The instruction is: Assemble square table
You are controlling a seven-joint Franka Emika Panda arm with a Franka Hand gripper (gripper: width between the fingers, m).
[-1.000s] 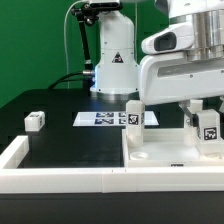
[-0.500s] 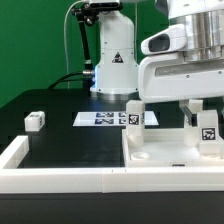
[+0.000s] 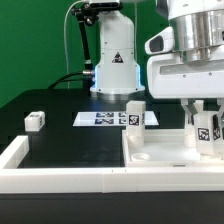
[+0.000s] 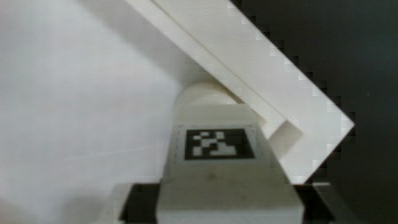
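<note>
The gripper (image 3: 205, 112) is pinching one leg block (image 3: 208, 134), with its fingers (image 4: 313, 203) on either side of the block above the tag. I hold this leg upright over the tabletop panel (image 3: 155, 152), at the corner on the exterior view's right, close to the raised rim (image 4: 267, 80). I cannot tell whether its foot touches the panel.

For this step, my judgement is:
- Keep the leg vertical.
- Centre it on the corner seat.
- Lower it slowly.
- Apply no side load.

A second leg (image 3: 134, 115) stands on the panel's far corner. A third block (image 3: 35, 120) lies well apart on the black table (image 3: 60, 135). The marker board (image 3: 100, 118) lies in front of the robot base (image 3: 112, 60). A white rail (image 3: 60, 180) borders the near edge.
</note>
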